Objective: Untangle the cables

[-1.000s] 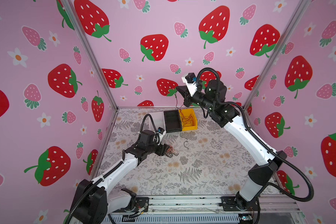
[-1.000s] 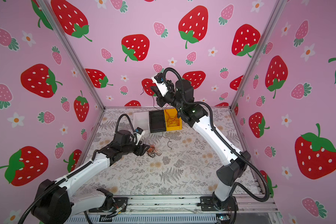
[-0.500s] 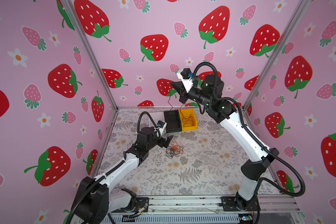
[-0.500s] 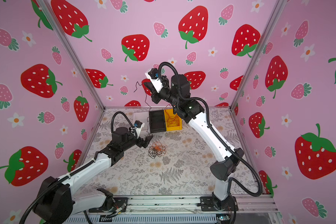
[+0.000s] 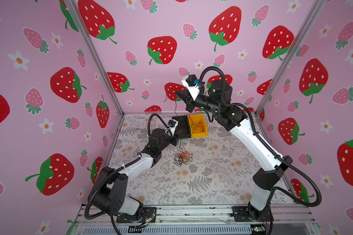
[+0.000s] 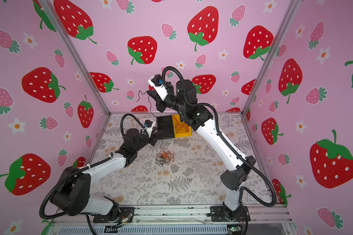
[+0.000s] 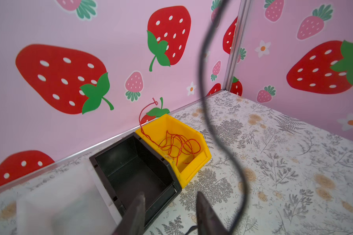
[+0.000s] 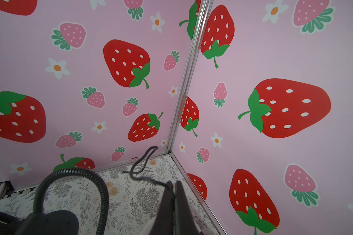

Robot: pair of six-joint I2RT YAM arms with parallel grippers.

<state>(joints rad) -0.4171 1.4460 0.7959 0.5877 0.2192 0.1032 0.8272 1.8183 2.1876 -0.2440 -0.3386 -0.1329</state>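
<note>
While hanging 12-to-6 from right pincer pressed together on black cable, passes just 3 o'clock of spread left pincer, nearest the tangle at 5 o'clock

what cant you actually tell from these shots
Tangle: in both top views too small to count or trace strands.
Left gripper and black cable: contact unclear; the left wrist view blurs the cable, and the bottom edge cuts it.
White bin: contents blurred in the left wrist view, mostly behind the left arm in top views.
</note>
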